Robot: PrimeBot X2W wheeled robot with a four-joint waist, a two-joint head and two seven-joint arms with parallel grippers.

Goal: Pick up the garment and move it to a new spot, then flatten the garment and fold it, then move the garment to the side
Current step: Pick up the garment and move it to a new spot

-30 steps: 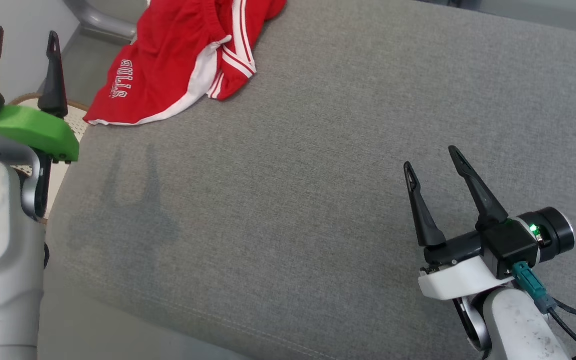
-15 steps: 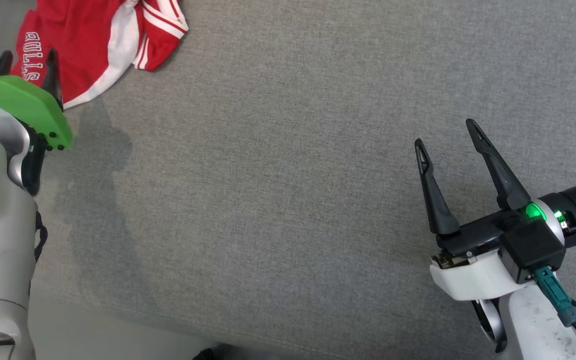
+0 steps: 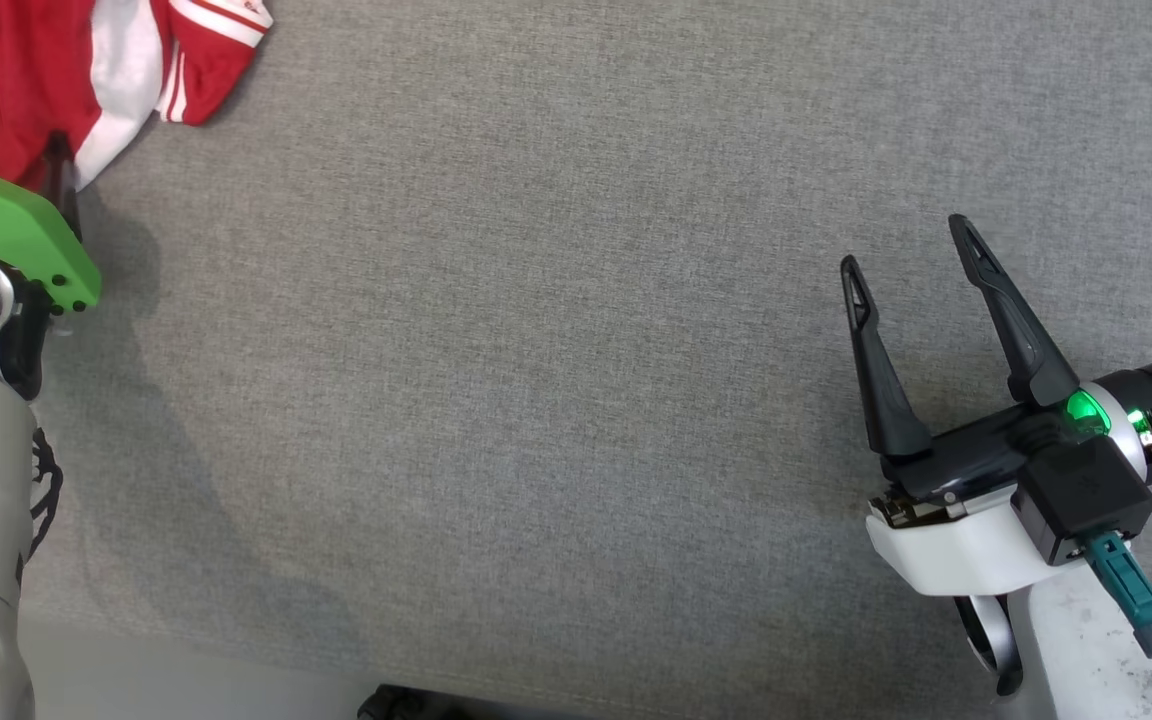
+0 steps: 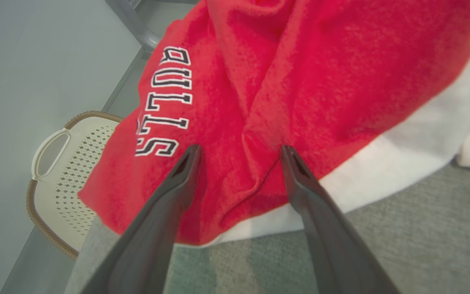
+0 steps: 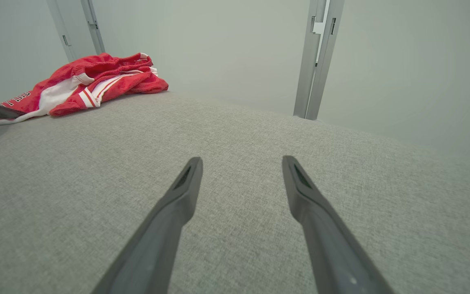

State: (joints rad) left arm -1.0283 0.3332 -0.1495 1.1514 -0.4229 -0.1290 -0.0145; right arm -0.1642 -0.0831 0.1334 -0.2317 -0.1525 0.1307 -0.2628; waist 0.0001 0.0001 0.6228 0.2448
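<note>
The garment (image 3: 26, 70) is a pair of red shorts with white trim and lettering, lying crumpled at the far left corner of the grey fabric surface (image 3: 536, 350). My left gripper (image 4: 239, 149) is open, its two dark fingers (image 4: 169, 204) spread just above the near edge of the garment (image 4: 300, 81), with a raised red fold between the tips. In the head view its green mount (image 3: 16, 235) hides most of the fingers. My right gripper (image 3: 906, 245) is open and holds nothing, low over bare fabric at the right, far from the garment (image 5: 96, 81).
A cream perforated basket (image 4: 55, 163) with a woven rim stands on the floor beyond the surface's left edge, under the garment's overhanging corner. Pale walls and grey metal posts (image 5: 318, 57) rise behind the surface. Bare grey fabric stretches between the two grippers.
The head camera has swung, so the garment now sits in the top left corner. My left gripper has moved from beside the surface's left edge onto the garment's near edge. Both grippers stayed open.
</note>
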